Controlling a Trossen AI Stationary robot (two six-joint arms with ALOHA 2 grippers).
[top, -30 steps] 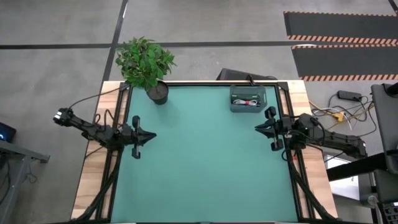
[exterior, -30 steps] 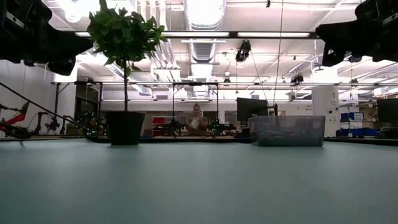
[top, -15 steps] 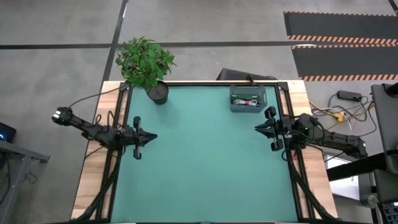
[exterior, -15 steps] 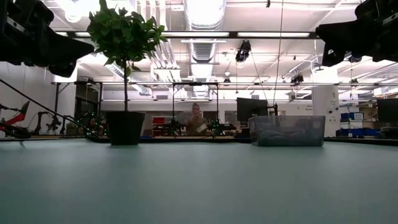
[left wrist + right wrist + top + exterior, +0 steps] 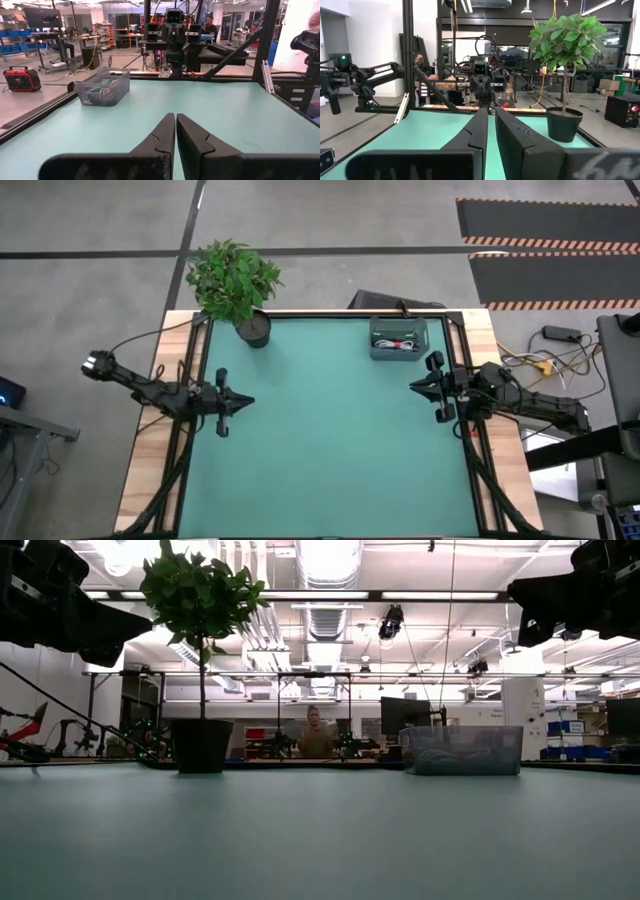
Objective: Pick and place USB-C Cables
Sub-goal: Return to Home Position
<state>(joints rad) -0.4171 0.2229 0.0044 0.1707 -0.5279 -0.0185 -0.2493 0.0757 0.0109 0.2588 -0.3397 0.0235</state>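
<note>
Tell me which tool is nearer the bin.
Right. The right tool is at the mat's right edge, close to the bin; the left tool is across the mat at its left edge.

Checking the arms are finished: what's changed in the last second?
The left pincer crept slightly inward over the mat, empty and shut. Nothing was gripped or released. A person beyond the table shifted slightly. The right pincer, the bin with the cables and the plant stayed put.
</note>
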